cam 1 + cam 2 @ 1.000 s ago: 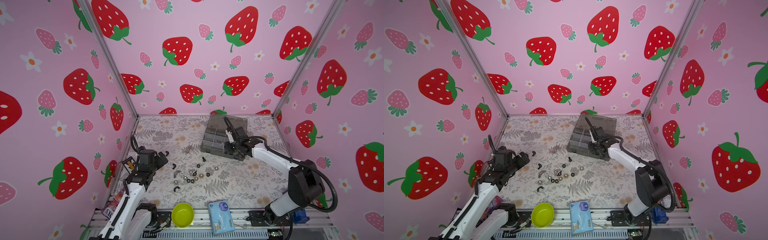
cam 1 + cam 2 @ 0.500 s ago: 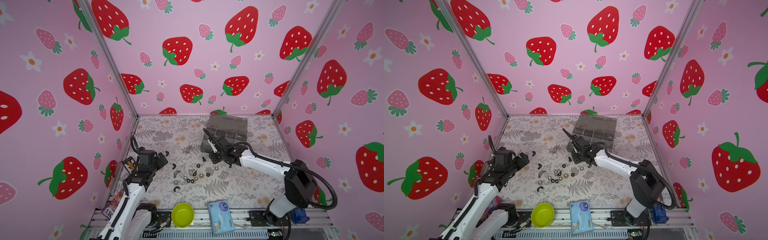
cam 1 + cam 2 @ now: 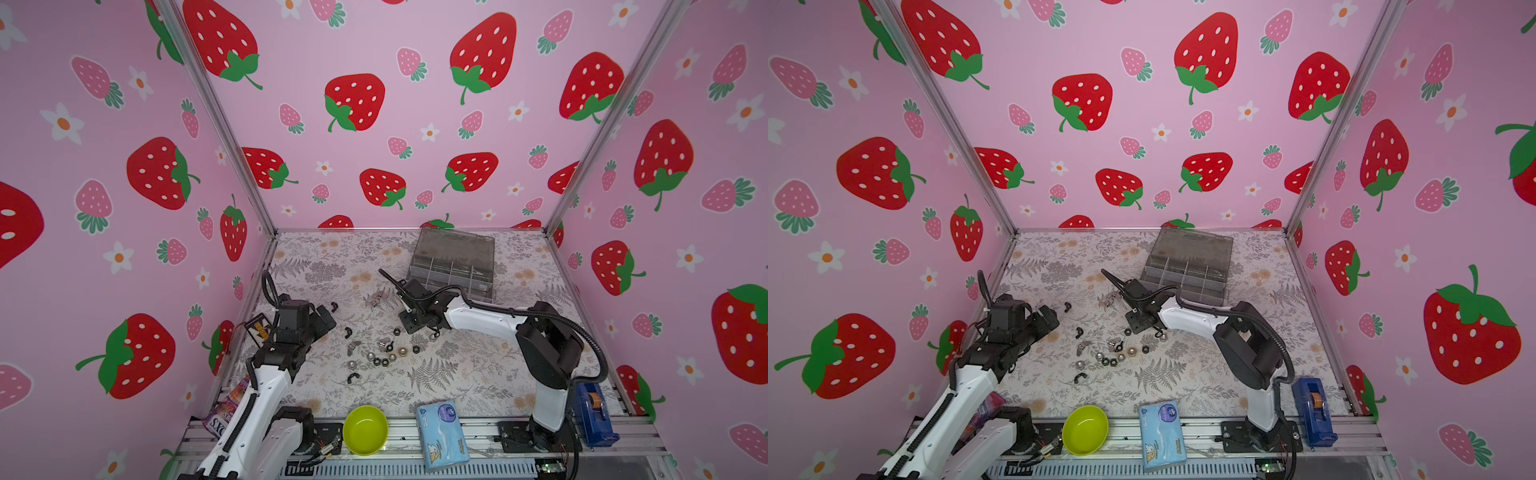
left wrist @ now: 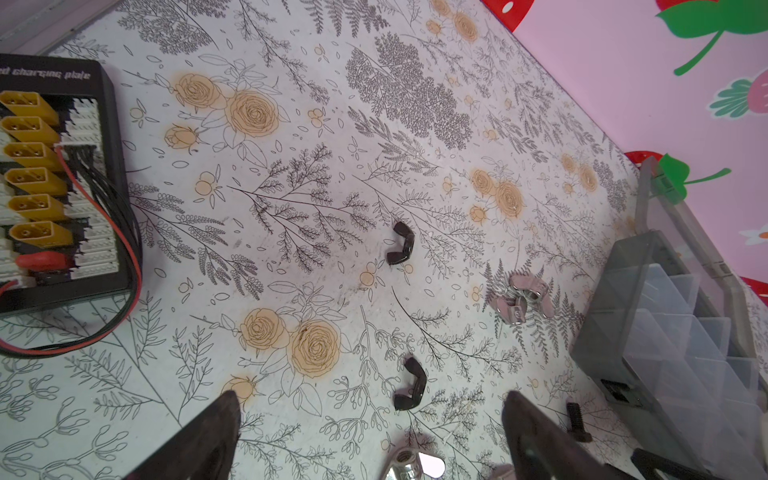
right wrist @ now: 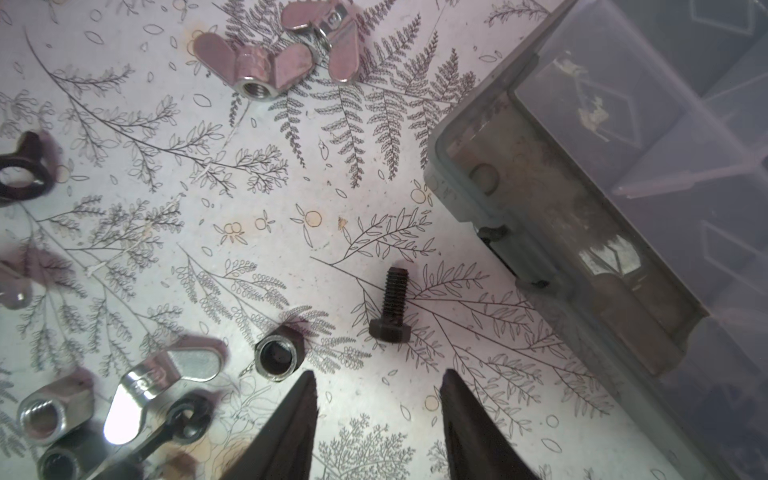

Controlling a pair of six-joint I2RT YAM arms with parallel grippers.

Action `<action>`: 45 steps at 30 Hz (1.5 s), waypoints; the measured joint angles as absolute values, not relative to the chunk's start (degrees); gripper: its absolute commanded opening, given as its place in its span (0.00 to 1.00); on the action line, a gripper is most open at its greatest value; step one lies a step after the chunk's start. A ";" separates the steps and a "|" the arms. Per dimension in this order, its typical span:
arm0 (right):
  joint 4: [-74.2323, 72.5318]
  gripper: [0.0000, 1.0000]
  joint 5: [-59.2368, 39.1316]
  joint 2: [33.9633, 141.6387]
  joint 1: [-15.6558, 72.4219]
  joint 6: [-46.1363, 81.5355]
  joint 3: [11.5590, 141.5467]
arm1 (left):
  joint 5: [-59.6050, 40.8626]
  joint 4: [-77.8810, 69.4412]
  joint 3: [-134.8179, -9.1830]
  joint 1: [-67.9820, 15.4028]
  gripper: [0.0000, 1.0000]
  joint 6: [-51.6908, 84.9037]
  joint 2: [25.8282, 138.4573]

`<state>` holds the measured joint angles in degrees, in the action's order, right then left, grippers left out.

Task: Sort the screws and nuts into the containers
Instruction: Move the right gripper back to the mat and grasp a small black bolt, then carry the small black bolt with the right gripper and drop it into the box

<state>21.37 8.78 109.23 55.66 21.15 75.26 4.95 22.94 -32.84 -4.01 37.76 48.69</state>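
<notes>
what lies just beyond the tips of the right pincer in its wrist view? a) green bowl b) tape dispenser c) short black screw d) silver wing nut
c: a short black screw lies loose just beyond the open right pincer, beside the grey organizer box.

Both arms wear glossy white shells over black joints: the left arm [image 3: 266, 399] at the lower left of both top views, the right arm [image 3: 482, 318] right of centre. A ribbed black hose [image 3: 598, 353] runs along the right one. The right gripper [image 5: 376, 382] ends in dark, tapering wedge fingers [image 5: 286, 428].
</notes>
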 measured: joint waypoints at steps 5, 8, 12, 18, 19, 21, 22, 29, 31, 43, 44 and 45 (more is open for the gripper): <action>21.74 0.48 9.06 112.33 55.66 21.12 77.49 | 4.97 22.96 -32.84 -4.01 0.99 37.74 48.97; 21.91 0.46 9.28 113.65 55.66 21.10 77.73 | 4.97 22.96 -32.84 -4.01 0.99 37.74 49.45; 21.98 0.42 9.50 115.04 55.59 21.04 77.73 | 4.97 22.94 -32.84 -4.01 0.99 37.74 49.65; 21.91 0.37 9.91 116.49 55.51 20.78 78.50 | 5.37 22.94 -32.84 -4.01 0.99 37.74 49.65; 21.87 0.36 10.00 116.66 55.33 20.78 78.72 | 5.41 22.94 -32.84 -4.01 0.99 37.71 49.65; 21.87 0.33 10.09 116.92 55.33 20.71 79.02 | 5.45 22.94 -32.84 -4.01 0.99 37.71 49.65; 21.87 0.31 10.11 117.08 55.29 20.69 79.20 | 5.48 22.92 -32.84 -4.01 0.99 37.71 49.65; 21.65 0.17 9.65 117.36 55.00 20.62 79.53 | 5.52 22.92 -32.84 -4.01 0.99 37.71 49.65; 21.52 0.12 9.52 117.36 54.98 20.80 79.53 | 5.52 22.92 -32.84 -4.01 0.99 37.71 49.65; 21.26 0.00 8.36 113.38 54.96 20.97 75.81 | 5.56 22.94 -32.84 -4.01 0.99 37.50 49.63; 21.45 0.00 8.36 112.03 54.96 20.99 75.16 | 5.56 22.94 -32.84 -4.01 0.99 37.47 49.63; 21.58 0.00 8.36 110.89 54.98 20.99 74.70 | 5.56 22.94 -32.84 -4.01 0.99 37.47 49.63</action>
